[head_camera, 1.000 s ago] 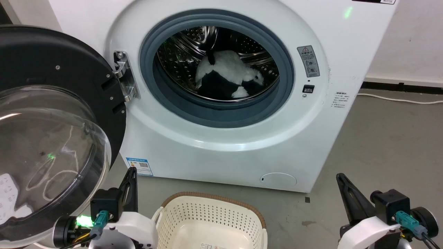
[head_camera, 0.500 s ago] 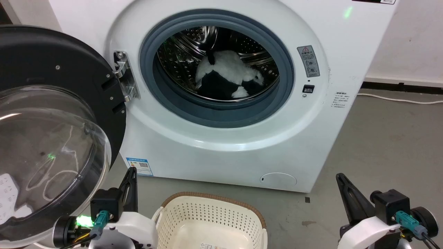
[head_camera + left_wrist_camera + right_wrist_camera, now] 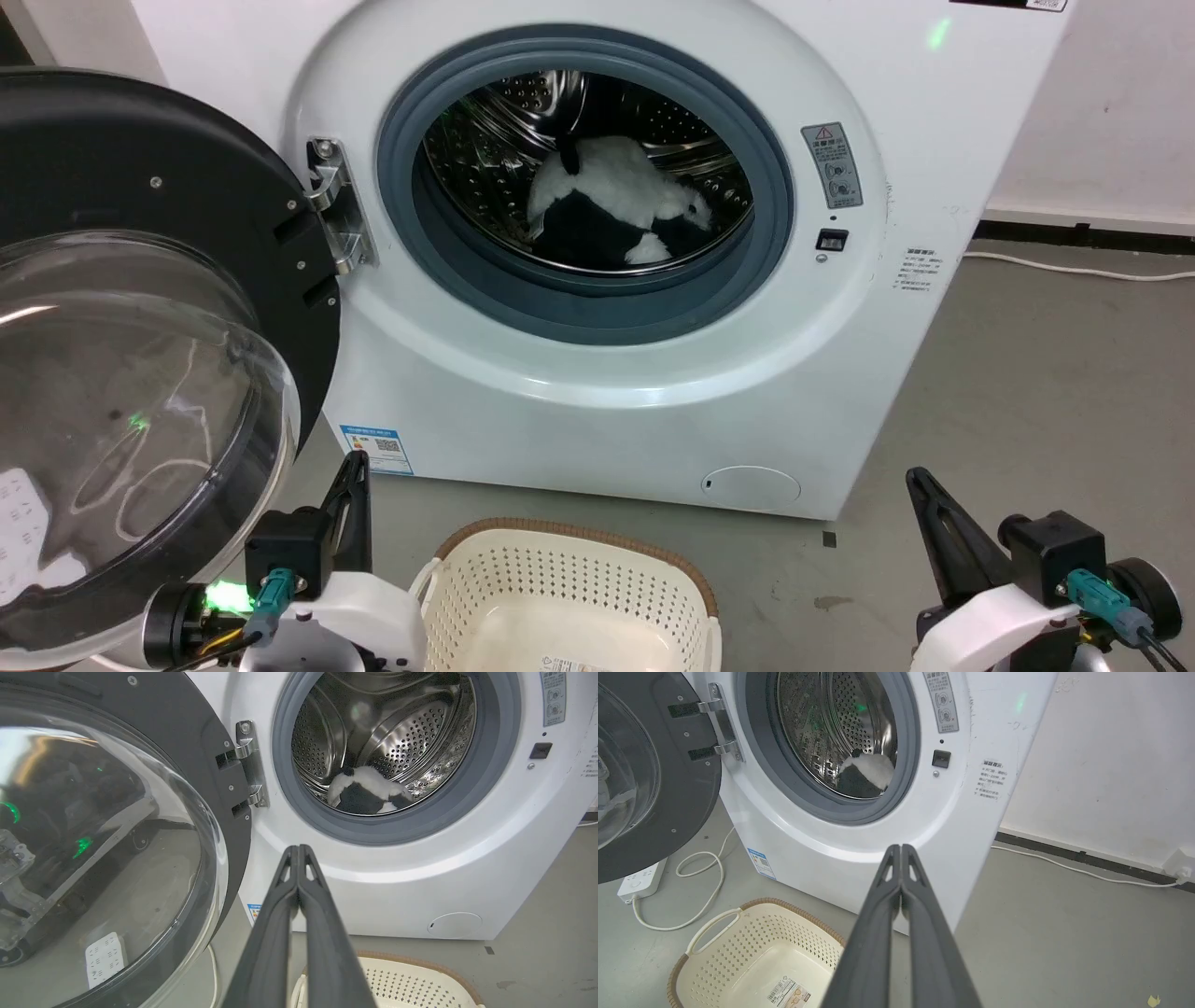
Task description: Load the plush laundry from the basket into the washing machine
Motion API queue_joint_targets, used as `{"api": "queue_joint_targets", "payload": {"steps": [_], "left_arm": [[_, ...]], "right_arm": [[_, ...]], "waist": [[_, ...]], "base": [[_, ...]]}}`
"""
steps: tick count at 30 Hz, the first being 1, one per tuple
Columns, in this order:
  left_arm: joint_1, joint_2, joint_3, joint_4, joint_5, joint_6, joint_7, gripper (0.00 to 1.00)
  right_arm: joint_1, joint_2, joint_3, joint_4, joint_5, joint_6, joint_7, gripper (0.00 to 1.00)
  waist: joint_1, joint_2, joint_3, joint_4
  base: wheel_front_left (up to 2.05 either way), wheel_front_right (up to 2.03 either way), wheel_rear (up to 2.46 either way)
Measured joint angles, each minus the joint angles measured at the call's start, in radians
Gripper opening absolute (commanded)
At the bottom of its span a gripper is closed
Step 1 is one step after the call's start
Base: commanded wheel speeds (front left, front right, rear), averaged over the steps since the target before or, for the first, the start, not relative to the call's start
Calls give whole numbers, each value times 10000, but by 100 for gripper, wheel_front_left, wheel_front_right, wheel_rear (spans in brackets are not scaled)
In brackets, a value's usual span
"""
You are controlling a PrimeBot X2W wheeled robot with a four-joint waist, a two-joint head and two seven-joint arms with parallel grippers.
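Note:
The plush laundry (image 3: 611, 205), fluffy white with black patches, lies inside the steel drum of the white washing machine (image 3: 597, 401); it also shows in the wrist views (image 3: 366, 793) (image 3: 864, 774). The machine's black-framed dome door (image 3: 140, 355) hangs wide open at the left. The cream basket (image 3: 569, 597) with a brown rim sits on the floor below the machine, holding nothing but its paper label (image 3: 787, 994). My left gripper (image 3: 355, 462) is shut at the basket's left, and my right gripper (image 3: 915, 478) is shut at its right, both low and holding nothing.
A white cable (image 3: 1069, 865) runs along the grey floor by the right wall. A white power strip (image 3: 640, 879) with a looped cord (image 3: 698, 877) lies on the floor under the open door. The door juts out close beside my left arm.

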Motion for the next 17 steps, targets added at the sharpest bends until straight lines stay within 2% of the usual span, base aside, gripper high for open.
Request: {"api": "queue_joint_targets", "payload": {"steps": [17], "left_arm": [[1, -2, 2, 0, 0, 0, 0, 0]], "right_arm": [[0, 0, 2, 0, 0, 0, 0, 0]], "waist": [[0, 0, 0, 0]], "base": [[0, 0, 0]]}}
